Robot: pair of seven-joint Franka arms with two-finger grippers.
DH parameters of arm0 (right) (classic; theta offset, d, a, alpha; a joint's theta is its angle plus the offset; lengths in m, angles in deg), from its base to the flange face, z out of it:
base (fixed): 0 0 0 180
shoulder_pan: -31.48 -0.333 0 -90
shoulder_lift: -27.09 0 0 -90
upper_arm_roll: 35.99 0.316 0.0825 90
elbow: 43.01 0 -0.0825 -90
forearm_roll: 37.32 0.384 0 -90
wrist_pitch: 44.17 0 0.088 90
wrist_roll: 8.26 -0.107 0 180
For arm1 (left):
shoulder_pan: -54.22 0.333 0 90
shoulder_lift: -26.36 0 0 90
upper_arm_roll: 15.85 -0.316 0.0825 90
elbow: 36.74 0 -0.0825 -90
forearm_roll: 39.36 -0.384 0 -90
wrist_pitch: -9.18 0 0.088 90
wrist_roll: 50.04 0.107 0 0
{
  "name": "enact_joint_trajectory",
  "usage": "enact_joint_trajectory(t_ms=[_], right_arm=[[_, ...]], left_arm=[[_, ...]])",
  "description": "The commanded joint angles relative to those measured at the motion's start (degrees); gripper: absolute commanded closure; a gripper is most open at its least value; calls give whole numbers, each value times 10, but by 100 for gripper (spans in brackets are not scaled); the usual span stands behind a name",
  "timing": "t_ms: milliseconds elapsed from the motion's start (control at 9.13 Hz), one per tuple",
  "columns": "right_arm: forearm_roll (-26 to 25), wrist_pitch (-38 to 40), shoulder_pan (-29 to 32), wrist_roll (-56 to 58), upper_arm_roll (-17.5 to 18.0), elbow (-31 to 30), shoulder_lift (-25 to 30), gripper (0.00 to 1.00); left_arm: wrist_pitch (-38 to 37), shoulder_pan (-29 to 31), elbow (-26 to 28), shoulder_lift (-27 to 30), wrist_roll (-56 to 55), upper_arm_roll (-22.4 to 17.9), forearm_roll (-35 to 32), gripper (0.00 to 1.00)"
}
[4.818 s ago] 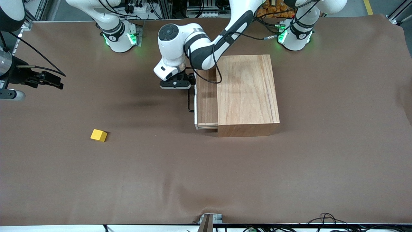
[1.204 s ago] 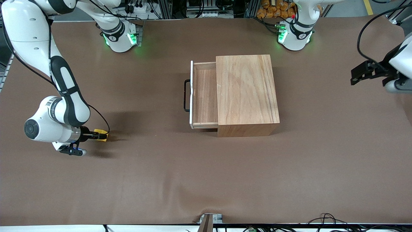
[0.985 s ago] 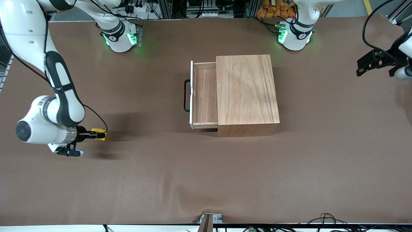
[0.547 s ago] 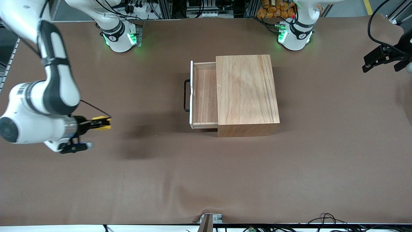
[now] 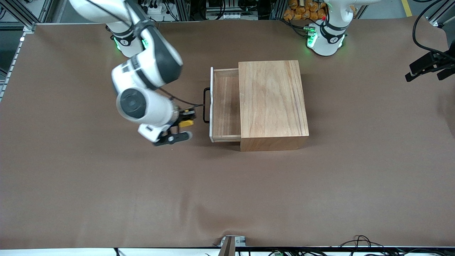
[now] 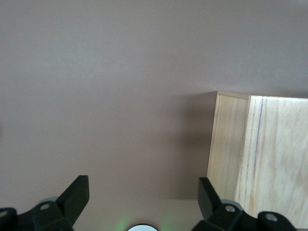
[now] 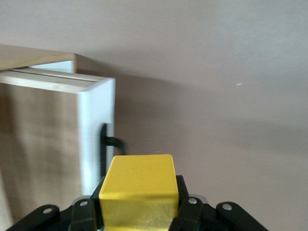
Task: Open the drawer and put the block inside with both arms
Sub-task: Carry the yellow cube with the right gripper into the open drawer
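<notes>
Block (image 5: 186,123) is off the table now; half a sec ago right gripper (image 5: 185,118) had it up at the right arm's end of the table, now it's swung in beside the drawer (image 5: 224,105), so transport nearly done, drop-in left; drawer pulled out, tray bare inside, handle (image 5: 205,105) sticking out toward the gripper; right gripper pinching the yellow block between pressed fingers, block just short of the handle, over the tablecloth (image 5: 227,192), not yet over the tray; wrist cam shows block (image 7: 138,188) low w/ white drawer front (image 7: 95,131) ahead; left gripper (image 5: 427,66) has backed further to its own table end, fingers spread, holding nothing, waiting; wooden box (image 5: 272,103) unmoved.
</notes>
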Motion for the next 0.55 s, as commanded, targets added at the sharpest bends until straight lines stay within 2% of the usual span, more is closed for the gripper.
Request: enact_joint_trajectory(t_ms=[0,438], right_arm=[[7,-42,-55,-84,-11,6,-9,100],[8,-84,-112,-126,-11,-1,-52,100]], left_arm=[[6,-12,2,6,5,-5,-8,0],[5,-11,-4,-5,7,-6,-8,0]])
